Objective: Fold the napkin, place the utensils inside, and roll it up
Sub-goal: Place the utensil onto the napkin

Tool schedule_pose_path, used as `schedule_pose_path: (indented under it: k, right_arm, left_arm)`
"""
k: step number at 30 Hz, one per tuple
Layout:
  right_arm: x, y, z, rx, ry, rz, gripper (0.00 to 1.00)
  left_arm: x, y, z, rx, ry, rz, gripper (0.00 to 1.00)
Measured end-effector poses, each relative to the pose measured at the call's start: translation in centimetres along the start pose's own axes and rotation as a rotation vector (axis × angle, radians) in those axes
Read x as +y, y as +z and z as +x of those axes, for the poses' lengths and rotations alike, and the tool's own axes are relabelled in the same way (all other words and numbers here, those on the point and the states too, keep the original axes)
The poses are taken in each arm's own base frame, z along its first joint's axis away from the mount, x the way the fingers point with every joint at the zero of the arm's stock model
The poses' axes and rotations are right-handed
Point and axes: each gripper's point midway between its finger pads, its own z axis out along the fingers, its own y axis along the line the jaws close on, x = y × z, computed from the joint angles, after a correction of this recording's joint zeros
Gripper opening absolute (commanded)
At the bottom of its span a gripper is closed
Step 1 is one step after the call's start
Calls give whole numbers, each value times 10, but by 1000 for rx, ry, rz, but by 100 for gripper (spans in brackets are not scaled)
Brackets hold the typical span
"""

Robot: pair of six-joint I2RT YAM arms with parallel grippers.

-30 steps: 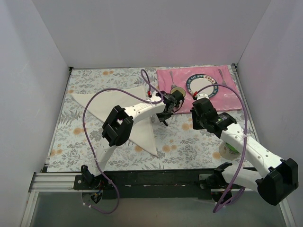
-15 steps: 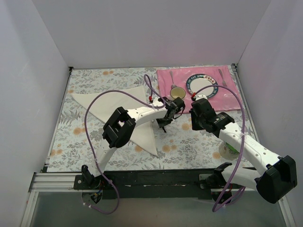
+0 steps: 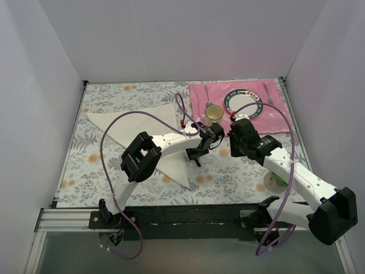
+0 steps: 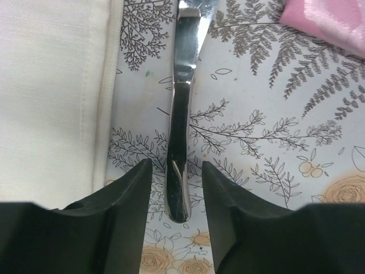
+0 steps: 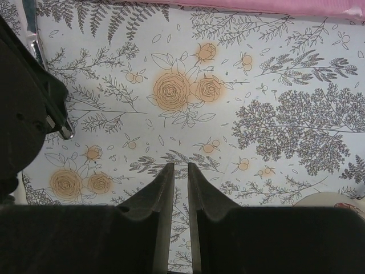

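The knife (image 4: 181,114) is straddled, ungripped, by the spread left fingers (image 4: 122,228) beside the napkin (image 4: 51,97); the right fingers (image 5: 145,228) are nearly closed, empty.

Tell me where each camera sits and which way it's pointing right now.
Top: above and behind the bases, looking down on the table; left arm and right arm show.
Left wrist: faces down at the knife, napkin on its left; left gripper straddles the handle.
Right wrist: faces down at the table; right gripper at bottom, left gripper at left edge.
Shared: both wrist views catch the pink placemat.
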Motion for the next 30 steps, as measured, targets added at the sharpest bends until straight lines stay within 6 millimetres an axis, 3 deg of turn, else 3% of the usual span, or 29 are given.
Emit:
schedule_pose_path:
  k: [4, 16, 21, 30]
  right_arm:
    - [0, 0, 0, 1, 0, -3, 23]
    - [-1, 0, 0, 1, -1, -1, 23]
    - [-1, 1, 1, 6, 0, 3, 23]
    - [-2, 2, 1, 8, 1, 5, 23]
  left_arm:
    - [-10, -8, -14, -10, -27, 26, 49]
    - [-6, 9, -45, -17, -113, 22, 40]
    - [-6, 12, -47, -8, -124, 20, 33]
    - [-3, 23, -39, 9, -108, -9, 33]
